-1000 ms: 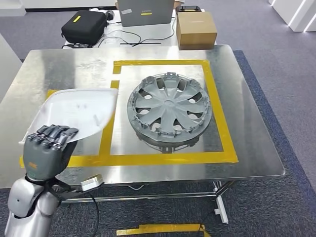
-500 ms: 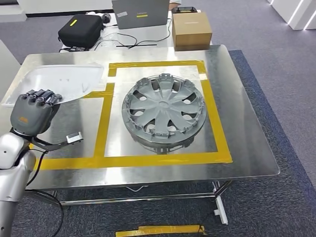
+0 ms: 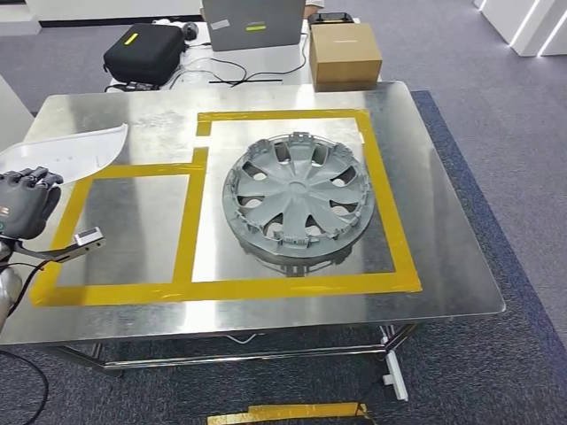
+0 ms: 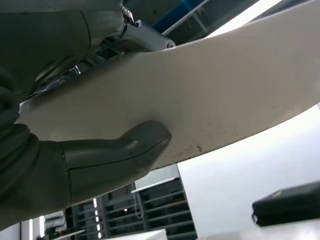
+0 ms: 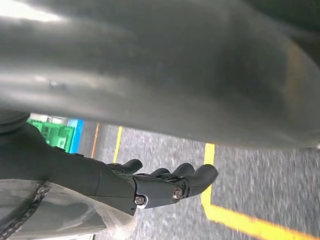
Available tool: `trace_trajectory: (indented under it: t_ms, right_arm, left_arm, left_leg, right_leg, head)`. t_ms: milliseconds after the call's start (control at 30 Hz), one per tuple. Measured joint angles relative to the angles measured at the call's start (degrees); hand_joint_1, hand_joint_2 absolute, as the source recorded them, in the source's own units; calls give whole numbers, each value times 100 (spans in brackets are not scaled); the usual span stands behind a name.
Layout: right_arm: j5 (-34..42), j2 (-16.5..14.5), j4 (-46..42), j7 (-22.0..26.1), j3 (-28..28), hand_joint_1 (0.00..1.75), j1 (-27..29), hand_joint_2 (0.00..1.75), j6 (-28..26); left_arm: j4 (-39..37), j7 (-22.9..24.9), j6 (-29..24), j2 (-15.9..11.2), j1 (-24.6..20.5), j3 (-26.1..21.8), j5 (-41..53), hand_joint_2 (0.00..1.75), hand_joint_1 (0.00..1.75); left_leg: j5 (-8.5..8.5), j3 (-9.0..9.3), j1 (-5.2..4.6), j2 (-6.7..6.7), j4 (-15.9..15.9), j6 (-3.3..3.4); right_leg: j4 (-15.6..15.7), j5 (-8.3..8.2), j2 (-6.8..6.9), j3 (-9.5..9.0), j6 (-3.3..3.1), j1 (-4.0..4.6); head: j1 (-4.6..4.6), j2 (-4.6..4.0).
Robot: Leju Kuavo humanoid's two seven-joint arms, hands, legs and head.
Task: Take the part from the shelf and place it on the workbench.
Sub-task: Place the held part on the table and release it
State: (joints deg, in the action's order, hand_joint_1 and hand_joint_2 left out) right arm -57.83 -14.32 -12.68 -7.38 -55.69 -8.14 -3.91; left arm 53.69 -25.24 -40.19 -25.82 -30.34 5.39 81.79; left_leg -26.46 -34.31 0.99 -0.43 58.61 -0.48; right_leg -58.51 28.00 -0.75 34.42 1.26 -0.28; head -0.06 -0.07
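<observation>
The white plastic part [image 3: 70, 152], a curved shell, sits at the left edge of the head view, held above the far left corner of the steel workbench [image 3: 441, 221]. The left hand [image 3: 23, 202] grips its near edge, dark fingers curled over the top. A grey wheel cover [image 3: 298, 200] lies inside the larger yellow tape outline [image 3: 394, 232], centre frame. Beyond the bench, upper left, a black case [image 3: 144, 50]; upper centre, a cardboard box [image 3: 345, 55].

In the left wrist view the part [image 4: 226, 95] crosses the frame as a pale band, the thick thumb [image 4: 124, 152] pressed against its underside.

In the right wrist view the right hand [image 5: 162, 187] hangs low in the frame over grey carpet with yellow floor tape [image 5: 241, 220]; its fingers look loosely extended, holding nothing, though the picture is blurred.
</observation>
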Motion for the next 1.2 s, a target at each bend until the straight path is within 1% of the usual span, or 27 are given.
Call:
trace_trajectory:
  t_ms: [33,67,133,167,200,233,300,333,367,400,467,533,567,633,667,700,733,767,800,833,867,900,1000,1033,1100,1167,1200]
  right_arm:
    - [27,0,0,-3,-1,0,-8,0,20]
    - [43,0,0,-2,-1,0,-16,0,34]
    - [70,0,1,1,-2,0,-22,0,54]
    - [79,1,1,1,-4,0,-21,0,63]
    - [88,1,1,-1,-5,0,-18,0,72]
    - [91,1,1,-2,-7,0,-16,0,79]
    - [94,1,1,-5,-9,0,-20,0,95]
    - [98,2,1,-5,-9,0,-26,0,104]
    - [103,2,1,-2,-9,0,-31,0,113]
    - [107,3,1,2,-9,0,-34,0,120]
    - [113,2,1,3,-11,0,-35,0,129]
    - [121,1,1,-16,-13,0,-34,0,137]
    - [126,0,1,-26,-14,0,-37,0,143]
    - [137,0,1,-34,-14,0,-40,0,157]
    - [139,0,1,-34,-14,0,-38,0,164]
    - [140,0,1,-34,-14,0,-35,0,172]
    - [139,0,1,-38,-14,0,-32,0,177]
    - [137,0,1,-43,-14,0,-30,0,179]
    - [136,0,1,-47,-14,0,-30,0,180]
    - [134,0,1,-51,-14,0,-32,0,177]
    - [133,0,1,-51,-14,0,-34,0,173]
    - [133,0,1,-50,-14,0,-36,0,170]
    - [132,1,1,-50,-14,0,-37,0,166]
    - [133,1,1,-51,-14,0,-37,0,166]
    - [145,0,1,-51,-14,0,-37,0,168]
    - [170,1,2,-51,-14,0,-27,0,178]
    - [183,1,3,-51,-14,0,-19,0,185]
  left_arm:
    - [-56,-7,-1,0,0,-62,27,175,175]
    - [-102,-9,-2,1,-1,-114,42,175,175]
    - [-180,-41,-2,16,-1,-190,72,175,175]
    - [-207,-75,-2,34,5,-219,99,175,175]
    - [-225,-115,-2,60,14,-246,138,175,175]
    - [-230,-146,-2,89,24,-270,190,175,175]
    - [-196,-148,-2,142,52,-309,297,175,175]
    - [-159,-130,-3,167,67,-333,340,175,175]
    - [-115,-110,-3,191,83,-358,374,175,131]
    - [-76,-96,-4,214,100,-380,394,175,87]
    - [-4,-84,-4,257,141,-410,414,175,0]
    - [87,-83,-6,297,187,-436,415,175,0]
    - [133,-81,-6,316,202,-449,425,131,0]
    - [215,-72,-5,356,238,-465,465,44,0]
    - [244,-66,-5,375,262,-466,494,0,0]
    - [267,-58,-4,392,285,-465,520,0,0]
    - [286,-50,-4,404,300,-463,540,0,0]
    - [302,-43,-4,410,303,-460,544,0,0]
    - [320,-38,-4,413,301,-456,533,0,0]
    - [336,-38,-4,416,296,-449,512,0,0]
    - [346,-43,-4,420,293,-441,489,0,0]
    - [351,-49,-5,426,297,-432,472,0,0]
    - [359,-64,-7,440,319,-416,469,0,0]
    - [372,-64,-7,444,318,-414,485,0,0]
    - [403,-61,-7,451,313,-405,518,0,0]
    - [417,-60,-7,464,313,-391,528,0,0]
    - [417,-60,-7,473,315,-385,528,0,0]
  left_leg:
    - [9,8,11,2,-14,39]
    - [14,15,20,8,-26,73]
    - [9,14,5,15,-24,111]
    - [6,16,-4,17,-22,119]
    - [2,21,-14,15,-21,124]
    - [-3,32,-23,11,-21,128]
    - [-20,64,-37,5,-21,124]
    - [-33,69,-50,3,-16,113]
    - [-38,68,-60,2,-13,94]
    - [-42,62,-64,2,-12,71]
    - [-40,63,-64,4,-24,14]
    - [-144,32,-54,12,86,-48]
    - [-276,-49,-47,15,287,-78]
    - [-628,-357,-28,19,992,-127]
    - [-749,-512,-19,19,1330,-145]
    - [-776,-605,-11,19,1523,-159]
    - [-690,-602,-2,20,1505,-167]
    - [-499,-490,9,21,1249,-171]
    - [-280,-321,21,24,863,-174]
    - [-126,-153,20,26,495,-172]
    - [-37,-29,17,24,214,-152]
    - [-25,26,8,20,76,-126]
    - [-41,29,-2,12,32,-9]
    - [-34,34,4,16,22,32]
    - [-20,41,14,26,3,100]
    - [-11,32,2,33,8,135]
    - [-7,30,-5,35,10,141]
  right_leg:
    - [-134,90,10,68,25,2]
    - [-395,236,19,198,44,1]
    - [-1171,568,29,576,60,-3]
    - [-1493,656,30,748,59,-2]
    - [-1629,636,30,833,51,2]
    - [-1528,505,30,805,33,8]
    - [-778,91,30,471,-38,28]
    - [-387,-46,33,273,-72,40]
    - [-119,-115,36,131,-96,49]
    - [4,-116,36,61,-109,58]
    - [46,-117,33,25,-126,55]
    - [93,-141,34,-7,-169,27]
    - [117,-151,39,-23,-192,11]
    - [121,-148,44,-34,-214,8]
    - [119,-144,45,-36,-218,9]
    - [115,-139,44,-40,-219,10]
    - [109,-134,43,-44,-217,9]
    - [99,-124,42,-50,-208,7]
    - [84,-110,40,-54,-192,6]
    - [63,-96,35,-48,-170,15]
    - [43,-86,31,-35,-143,25]
    - [31,-84,28,-20,-115,34]
    - [28,-80,28,11,-35,32]
    - [-32,-25,32,43,-8,28]
    - [-477,246,38,257,38,18]
    - [-1241,588,43,607,57,15]
    - [-1513,666,43,737,58,15]
  head:
    - [16,0]
    - [27,0]
    - [43,0]
    - [41,0]
    - [42,0]
    - [42,0]
    - [42,0]
    - [40,0]
    - [38,0]
    - [36,0]
    - [36,0]
    - [21,0]
    - [10,0]
    - [-6,0]
    - [-5,0]
    - [-5,0]
    - [-4,0]
    - [-5,0]
    - [-5,0]
    - [-7,0]
    - [-10,0]
    - [-10,0]
    - [-10,0]
    - [-2,0]
    - [19,0]
    - [35,0]
    - [34,0]
